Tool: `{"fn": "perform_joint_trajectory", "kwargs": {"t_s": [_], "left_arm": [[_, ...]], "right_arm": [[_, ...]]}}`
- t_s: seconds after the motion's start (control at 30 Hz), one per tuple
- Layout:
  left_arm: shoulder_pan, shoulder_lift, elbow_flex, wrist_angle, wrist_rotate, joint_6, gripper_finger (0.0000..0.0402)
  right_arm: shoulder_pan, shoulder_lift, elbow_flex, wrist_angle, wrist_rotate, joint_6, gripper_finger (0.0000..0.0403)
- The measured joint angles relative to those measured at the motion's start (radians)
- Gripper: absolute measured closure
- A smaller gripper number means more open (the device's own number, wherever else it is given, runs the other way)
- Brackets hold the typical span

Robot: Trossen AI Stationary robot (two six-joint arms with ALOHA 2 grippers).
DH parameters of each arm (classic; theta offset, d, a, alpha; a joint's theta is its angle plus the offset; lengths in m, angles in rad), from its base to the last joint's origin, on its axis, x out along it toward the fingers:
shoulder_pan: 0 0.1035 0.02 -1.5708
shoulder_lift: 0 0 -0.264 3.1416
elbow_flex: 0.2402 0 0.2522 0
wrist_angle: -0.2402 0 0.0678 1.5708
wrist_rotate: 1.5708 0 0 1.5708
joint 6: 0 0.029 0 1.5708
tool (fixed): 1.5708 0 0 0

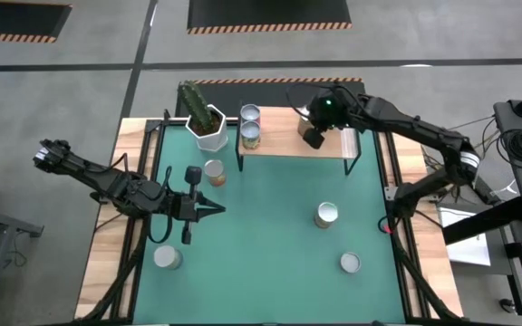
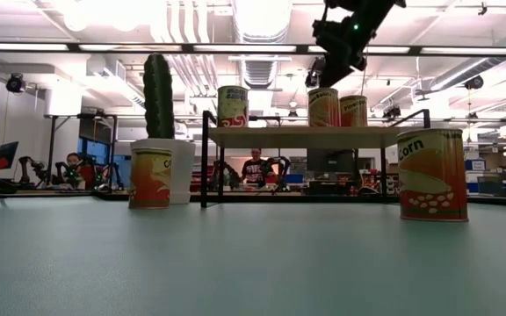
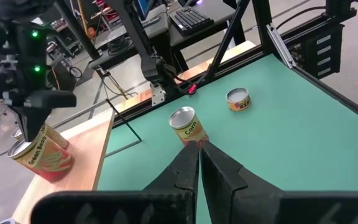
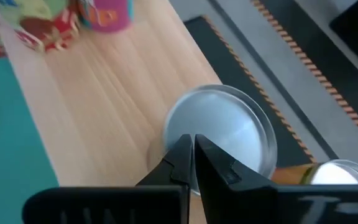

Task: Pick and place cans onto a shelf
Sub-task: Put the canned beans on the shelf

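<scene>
The light-wood shelf (image 1: 288, 145) stands at the table's far side. Two cans (image 1: 250, 124) stand on its left end, and two more (image 2: 338, 108) stand further right. My right gripper (image 1: 315, 134) is shut and hangs just over the silvery top (image 4: 229, 130) of one of those. It also shows in the low view (image 2: 330, 77) and the left wrist view (image 3: 33, 121). Several cans stand on the green mat: one (image 1: 214, 171) by the shelf, one (image 1: 326, 215) at mid right, one (image 1: 350, 263) at near right, one (image 1: 166, 258) at near left. My left gripper (image 1: 217, 209) is shut, empty and points right. My right gripper's shut fingertips (image 4: 185, 152) point down over the top of the green-beans can (image 3: 39, 152) on the shelf. I cannot tell whether they touch it. The can stands upright on the board.
A white hexagonal pot with a cactus (image 1: 207, 122) stands at the shelf's left end. Wooden table borders and black frame bars (image 1: 143, 181) run along both sides. People sit at desks in the room behind (image 2: 255, 167).
</scene>
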Motion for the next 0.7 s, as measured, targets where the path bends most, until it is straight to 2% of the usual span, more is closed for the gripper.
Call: {"fn": "perform_joint_trajectory", "kwargs": {"t_s": [0.2, 0.37, 0.7], "left_arm": [[0.0, 0.0, 0.0, 0.0, 0.0, 0.0, 0.0402], [0.0, 0.0, 0.0, 0.0, 0.0, 0.0, 0.0402], [0.0, 0.0, 0.0, 0.001, 0.0, 0.0, 0.0402]], "right_arm": [[-0.013, 0.022, 0.047, -0.072, 0.0, -0.115, 0.0394], [-0.028, 0.021, 0.048, -0.063, 0.001, -0.224, 0.0394], [-0.065, 0.066, 0.052, -0.044, 0.006, -0.276, 0.0394]]}}
